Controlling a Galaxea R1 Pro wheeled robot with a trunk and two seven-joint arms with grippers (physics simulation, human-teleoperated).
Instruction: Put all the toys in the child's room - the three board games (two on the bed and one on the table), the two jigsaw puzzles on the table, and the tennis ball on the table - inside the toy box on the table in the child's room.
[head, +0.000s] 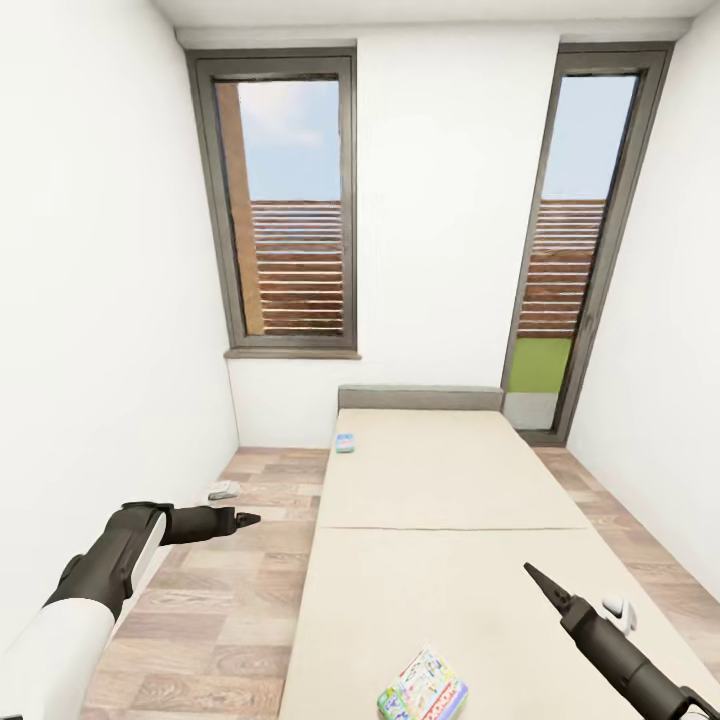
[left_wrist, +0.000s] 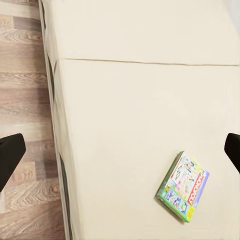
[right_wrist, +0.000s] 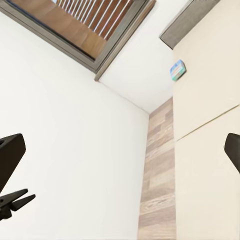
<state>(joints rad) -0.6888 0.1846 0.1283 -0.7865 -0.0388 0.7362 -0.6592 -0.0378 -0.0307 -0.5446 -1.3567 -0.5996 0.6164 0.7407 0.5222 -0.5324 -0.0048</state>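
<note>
Two board games lie flat on the bed (head: 450, 500): the Monopoly box (head: 423, 688), long axis angled toward the far right, and a small blue box (head: 345, 443) near the headboard. Left gripper (head: 245, 519) and right gripper (head: 533, 574) are both spread, holding nothing.

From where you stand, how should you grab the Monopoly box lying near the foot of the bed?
The Monopoly box lies flat on the bed, so a claw probably can't get under it. Come from above and pinch across its narrower width, fingers on the two long edges.
</note>
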